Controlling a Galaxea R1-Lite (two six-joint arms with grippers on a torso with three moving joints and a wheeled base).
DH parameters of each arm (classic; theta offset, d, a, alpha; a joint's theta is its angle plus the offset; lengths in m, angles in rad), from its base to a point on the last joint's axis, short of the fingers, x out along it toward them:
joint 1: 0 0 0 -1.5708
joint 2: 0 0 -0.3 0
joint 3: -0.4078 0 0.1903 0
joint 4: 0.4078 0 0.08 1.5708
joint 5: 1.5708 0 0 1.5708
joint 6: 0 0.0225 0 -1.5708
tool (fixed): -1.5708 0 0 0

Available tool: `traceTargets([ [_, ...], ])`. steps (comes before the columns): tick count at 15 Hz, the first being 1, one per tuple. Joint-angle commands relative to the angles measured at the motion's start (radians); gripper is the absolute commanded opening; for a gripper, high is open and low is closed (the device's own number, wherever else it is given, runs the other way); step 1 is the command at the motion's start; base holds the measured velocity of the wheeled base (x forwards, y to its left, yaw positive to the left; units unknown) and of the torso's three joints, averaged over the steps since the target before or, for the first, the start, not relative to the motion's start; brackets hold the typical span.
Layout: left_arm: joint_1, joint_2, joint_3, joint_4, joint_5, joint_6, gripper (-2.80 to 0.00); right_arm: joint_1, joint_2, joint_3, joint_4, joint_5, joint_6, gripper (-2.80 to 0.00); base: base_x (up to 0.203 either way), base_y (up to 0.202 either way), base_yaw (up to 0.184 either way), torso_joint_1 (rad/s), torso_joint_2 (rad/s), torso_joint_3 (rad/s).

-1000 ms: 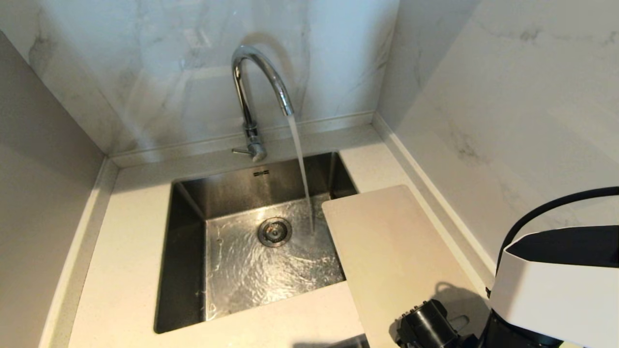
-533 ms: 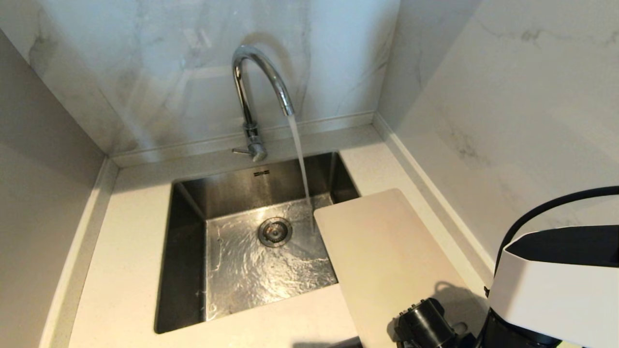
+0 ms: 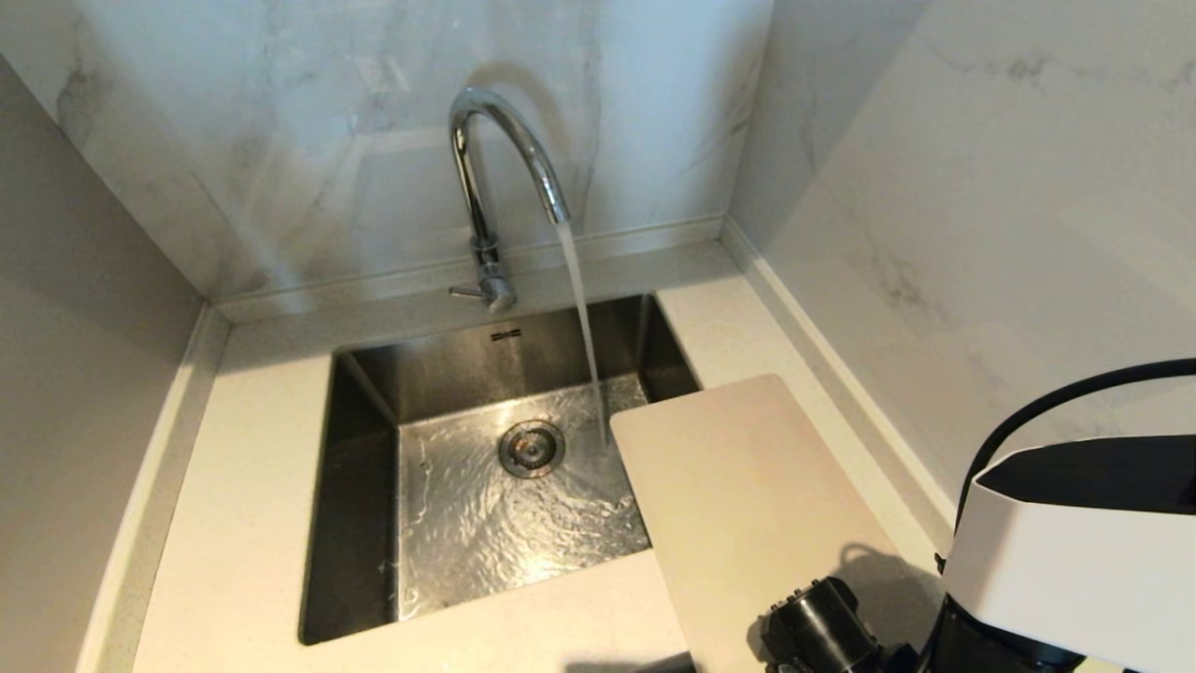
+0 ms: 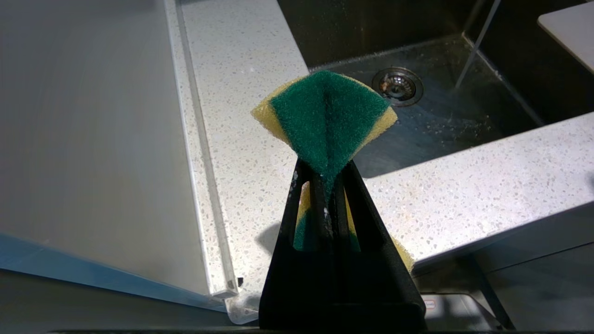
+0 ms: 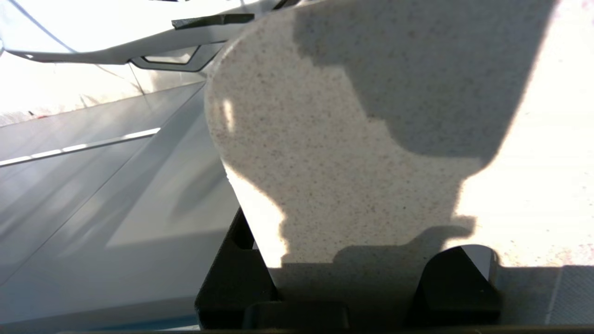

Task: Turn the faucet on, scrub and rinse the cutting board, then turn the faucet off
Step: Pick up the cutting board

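The chrome faucet [image 3: 486, 187] stands behind the sink, its thin lever [image 3: 462, 293] sticking out at the base, and a stream of water [image 3: 581, 318] falls from the spout into the basin. The cream cutting board [image 3: 738, 505] lies on the counter to the right, its far corner hanging over the sink beside the stream. My right gripper [image 5: 348, 234] is at the board's near end, one finger [image 5: 236, 269] against its edge, the other [image 5: 455, 283] in the hole near its end. My left gripper [image 4: 325, 171] is shut on a green and yellow sponge [image 4: 325, 111], near the counter's front left.
The steel sink [image 3: 364, 449] has a round drain [image 3: 531, 449] and rippling water on its floor. Marble walls close in at the back and right, a grey panel [image 3: 84, 374] on the left. My right arm's white housing [image 3: 1074, 551] fills the lower right corner.
The cutting board has shifted a little: its far corner drew back toward me and its left edge slid further over the sink. The water keeps running. The right arm has hardly moved.
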Motion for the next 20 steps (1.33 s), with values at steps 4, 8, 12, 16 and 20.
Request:
traceTargets([
  [4, 0.0, -0.001, 0.002, 0.0, 0.0, 0.001, -2.8, -0.003, -0.024, 0.009, -0.004, -0.003, -0.02, -2.8, 0.0, 0.0, 0.0, 0.0, 0.0, 0.0],
  [8, 0.0, -0.001, 0.002, 0.0, 0.0, 0.0, -2.8, -0.001, -0.153, 0.009, 0.069, -0.008, -0.033, -2.8, 0.0, 0.0, 0.0, 0.0, 0.0, 0.0],
  [12, 0.0, -0.001, 0.002, 0.0, 0.0, 0.0, -2.8, 0.014, -0.324, -0.003, 0.253, -0.055, -0.035, -2.8, 0.0, 0.0, 0.0, 0.0, 0.0, 0.0],
  [16, 0.001, -0.001, 0.002, 0.0, 0.0, 0.001, -2.8, 0.018, -0.336, -0.027, 0.256, -0.103, -0.039, -2.8, 0.0, 0.0, 0.0, 0.0, 0.0, 0.0],
  [20, -0.001, -0.001, 0.002, 0.0, 0.0, 0.0, -2.8, 0.018, -0.337, -0.062, 0.216, -0.127, -0.047, -2.8, 0.0, 0.0, 0.0, 0.0, 0.0, 0.0],
])
